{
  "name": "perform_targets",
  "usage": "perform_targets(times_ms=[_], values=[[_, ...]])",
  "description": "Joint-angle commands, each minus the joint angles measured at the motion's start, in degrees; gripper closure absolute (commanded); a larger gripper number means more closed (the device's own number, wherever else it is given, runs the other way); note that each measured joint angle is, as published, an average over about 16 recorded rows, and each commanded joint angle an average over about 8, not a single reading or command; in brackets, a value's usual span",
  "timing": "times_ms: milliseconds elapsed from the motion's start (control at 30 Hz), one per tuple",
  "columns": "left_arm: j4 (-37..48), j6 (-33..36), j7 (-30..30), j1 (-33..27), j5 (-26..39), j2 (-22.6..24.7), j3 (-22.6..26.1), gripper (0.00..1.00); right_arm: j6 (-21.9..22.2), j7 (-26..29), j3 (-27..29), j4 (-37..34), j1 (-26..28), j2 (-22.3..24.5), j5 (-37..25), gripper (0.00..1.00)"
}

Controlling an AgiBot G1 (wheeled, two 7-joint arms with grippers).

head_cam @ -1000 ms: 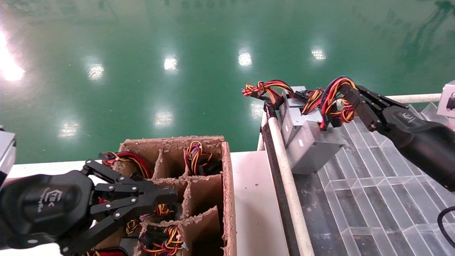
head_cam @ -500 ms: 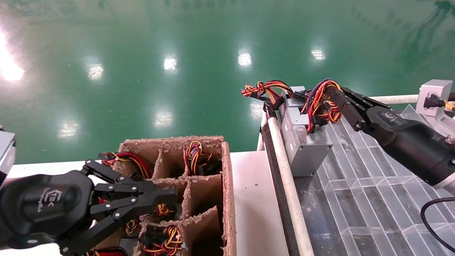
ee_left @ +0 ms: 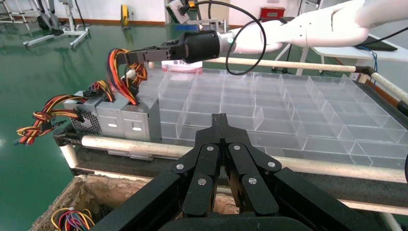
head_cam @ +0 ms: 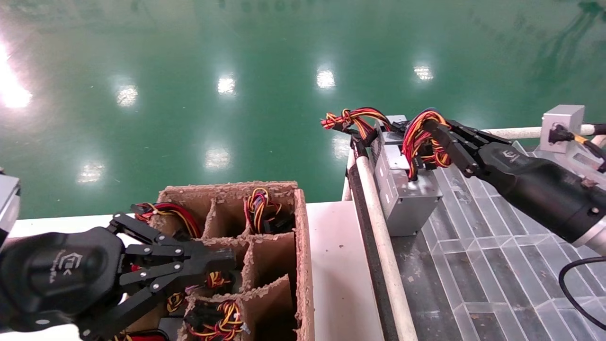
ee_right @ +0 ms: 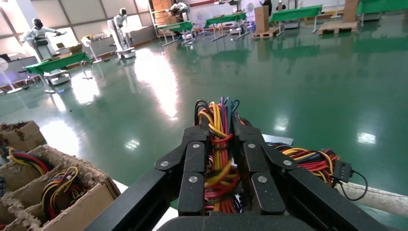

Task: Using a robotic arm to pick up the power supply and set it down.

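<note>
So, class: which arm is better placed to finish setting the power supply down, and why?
The right. Its tool is shut on the wire bundle of the power supply, over the clear tray. The left tool is parked at the cardboard box.

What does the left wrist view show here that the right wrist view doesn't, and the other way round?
Only the left wrist view shows the grey boxes in a row by the clear compartment tray, the white arm, and the left gripper, shut and idle. The right wrist view shows more of the cardboard crate with wires in its cells. Both show the right gripper shut on the power supply wire bundle.
</note>
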Motion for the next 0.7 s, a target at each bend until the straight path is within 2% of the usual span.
perform_targets(times_ms=[33, 500, 700], values=[[0.0, 0.0, 0.0, 0.0, 0.0, 0.0, 0.0, 1.00, -0.1, 0.2, -0.3, 0.1, 0.4, 0.2, -0.4, 0.00], [0.0, 0.0, 0.0, 0.0, 0.0, 0.0, 0.0, 1.00, 1.6, 1.9, -2.4, 1.8, 4.6, 2.1, -4.7, 0.00], [0.0, 0.0, 0.0, 0.0, 0.0, 0.0, 0.0, 1.00, 1.8, 5.0, -4.3, 1.6, 6.1, 3.3, -6.7, 0.00]])
